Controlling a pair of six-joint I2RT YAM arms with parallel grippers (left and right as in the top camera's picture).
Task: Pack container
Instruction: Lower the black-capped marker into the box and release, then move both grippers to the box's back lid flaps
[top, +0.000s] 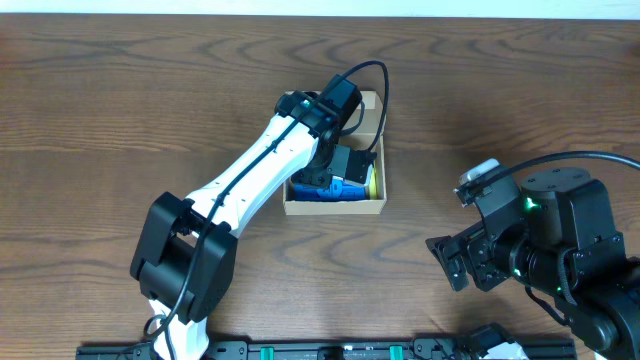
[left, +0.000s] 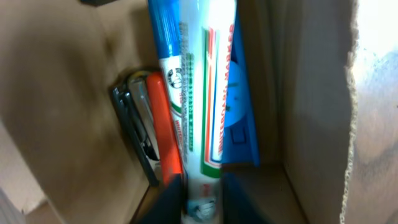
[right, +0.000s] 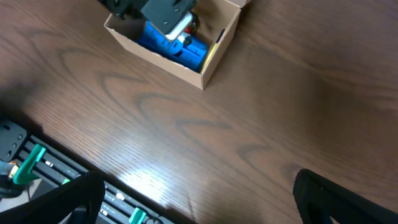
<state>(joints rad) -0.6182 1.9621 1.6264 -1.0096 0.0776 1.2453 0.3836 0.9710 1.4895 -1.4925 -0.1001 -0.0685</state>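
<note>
The container (top: 335, 209), a tan cardboard box, stands open near the table's middle with several pens and markers lying in it. My left gripper (top: 345, 170) reaches down inside it. In the left wrist view its blurred fingers flank the end of a white marker with green and red print (left: 205, 93); I cannot tell whether they still press on it. Beside the marker lie an orange-red pen (left: 163, 118), a blue flat piece (left: 242, 124) and a dark clip-like item (left: 134, 124). My right gripper (top: 450, 262) hovers wide open over bare table at the right, holding nothing.
The box walls (left: 56, 93) stand close on both sides of the left fingers. In the right wrist view the box (right: 186, 65) lies far off at the upper left. A black rail with green clips (right: 37, 162) runs along the table's near edge.
</note>
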